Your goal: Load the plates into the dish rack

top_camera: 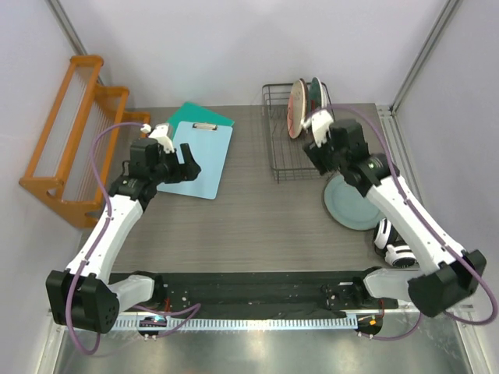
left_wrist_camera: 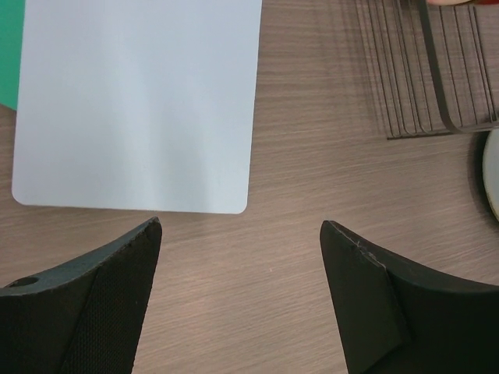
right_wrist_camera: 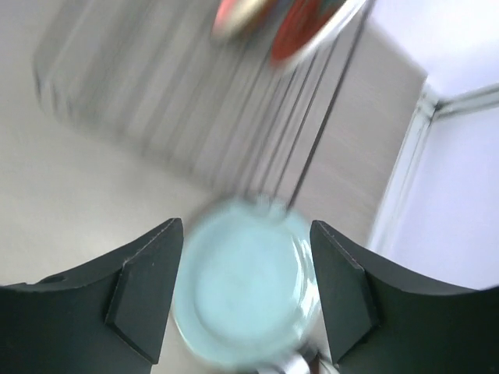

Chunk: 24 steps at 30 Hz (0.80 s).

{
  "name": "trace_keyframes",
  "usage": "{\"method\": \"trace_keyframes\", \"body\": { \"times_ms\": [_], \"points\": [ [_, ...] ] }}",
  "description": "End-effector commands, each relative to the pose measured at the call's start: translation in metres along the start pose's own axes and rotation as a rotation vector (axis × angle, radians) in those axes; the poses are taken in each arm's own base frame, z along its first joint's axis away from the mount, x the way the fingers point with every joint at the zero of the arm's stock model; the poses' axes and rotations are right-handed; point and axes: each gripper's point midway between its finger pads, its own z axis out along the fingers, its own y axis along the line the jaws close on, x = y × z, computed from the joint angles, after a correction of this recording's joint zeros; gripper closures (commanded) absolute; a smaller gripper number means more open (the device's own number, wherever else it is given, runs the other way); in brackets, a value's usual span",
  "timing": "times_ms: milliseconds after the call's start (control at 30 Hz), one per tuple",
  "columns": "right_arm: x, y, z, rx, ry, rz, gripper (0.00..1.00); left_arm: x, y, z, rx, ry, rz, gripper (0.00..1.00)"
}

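Note:
The dark wire dish rack (top_camera: 282, 148) stands at the back right, with a pink-and-cream plate (top_camera: 297, 107) and a dark teal plate (top_camera: 316, 92) upright at its far end. A pale grey-green plate (top_camera: 349, 206) lies flat on the table just right of the rack. My right gripper (top_camera: 318, 158) hovers between rack and flat plate. In the blurred right wrist view that gripper (right_wrist_camera: 245, 234) is open, with the pale plate (right_wrist_camera: 249, 296) below its fingers and nothing held. My left gripper (top_camera: 185, 167) is open over bare table (left_wrist_camera: 242, 226), beside the clipboard.
A light blue clipboard (top_camera: 199, 156) lies on a green sheet (top_camera: 199, 117) left of centre, and it also shows ahead of the left fingers as the clipboard (left_wrist_camera: 136, 101). An orange wooden tiered rack (top_camera: 74, 132) stands at the far left. A white and black object (top_camera: 394, 245) lies near the right arm.

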Motion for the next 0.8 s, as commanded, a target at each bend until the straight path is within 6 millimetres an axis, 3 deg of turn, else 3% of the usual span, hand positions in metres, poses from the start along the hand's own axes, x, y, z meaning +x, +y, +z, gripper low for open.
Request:
{"method": "trace_keyframes", "body": {
  "times_ms": [0,100,200,267,333,367,567,633,767],
  "points": [
    [0.112,0.031,-0.018,-0.201,0.247,-0.321,0.29,0.001,-0.001,-0.003,-0.005,-0.021,-0.052,0.17],
    [0.159,0.032,-0.02,-0.219,0.355,-0.391,0.32,0.003,-0.003,-0.004,0.002,-0.017,-0.071,0.18],
    [0.185,0.032,-0.015,-0.252,0.416,-0.414,0.39,0.003,-0.004,-0.005,0.008,-0.015,-0.071,0.18],
    [0.194,0.029,-0.011,-0.254,0.431,-0.409,0.47,0.004,-0.005,-0.006,0.009,-0.004,-0.066,0.19],
    [0.21,0.032,-0.007,-0.292,0.466,-0.442,0.65,0.006,-0.004,-0.007,0.005,0.007,-0.062,0.19],
    [0.219,0.031,-0.003,-0.291,0.478,-0.445,0.66,0.005,-0.004,-0.008,0.005,0.003,-0.055,0.19],
    [0.245,0.039,0.019,-0.338,0.497,-0.507,0.77,0.004,0.0,-0.006,-0.012,0.007,-0.035,0.19],
    [0.25,0.044,0.026,-0.351,0.506,-0.504,0.85,0.005,0.001,-0.004,-0.016,0.01,-0.032,0.19],
    [0.256,0.052,0.04,-0.395,0.528,-0.498,0.9,0.006,0.004,-0.002,-0.023,0.019,-0.033,0.19]
  ]
}}
